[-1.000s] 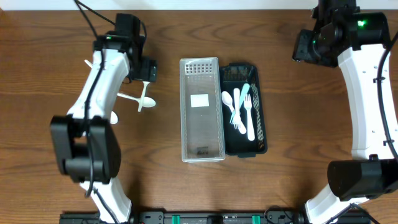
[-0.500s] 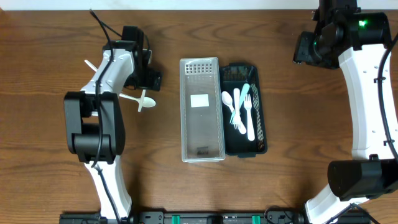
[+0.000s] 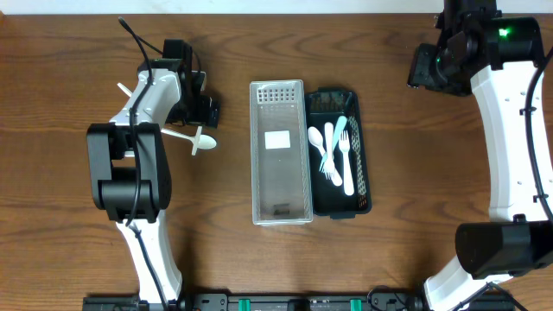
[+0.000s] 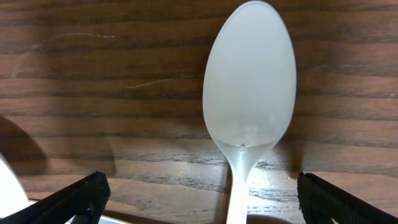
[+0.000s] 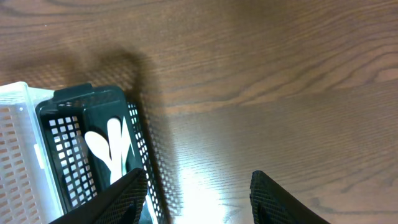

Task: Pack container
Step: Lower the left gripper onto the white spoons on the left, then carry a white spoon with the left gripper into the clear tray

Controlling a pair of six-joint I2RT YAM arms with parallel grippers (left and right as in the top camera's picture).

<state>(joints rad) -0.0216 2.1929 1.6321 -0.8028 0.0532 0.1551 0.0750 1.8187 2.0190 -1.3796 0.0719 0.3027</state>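
Note:
A black mesh tray (image 3: 364,183) holds several white and pale blue plastic utensils (image 3: 335,149). A clear tray (image 3: 280,204) stands against its left side. A white plastic spoon (image 3: 198,140) lies on the table at the left. My left gripper (image 3: 201,110) is open just above it; in the left wrist view the spoon's bowl (image 4: 250,74) fills the middle and its handle runs down between the two fingertips (image 4: 199,196). Another white utensil (image 3: 126,89) pokes out behind the left arm. My right gripper (image 3: 429,67) is open, high at the back right; its wrist view shows the black tray's corner (image 5: 74,134).
The clear tray has a white label (image 3: 277,139) inside and a perforated far end (image 3: 276,92). Brown wood table all round. The left arm's body lies along the left side of the table (image 3: 130,173).
My left gripper moved almost straight down toward the white spoon. The right arm has not moved.

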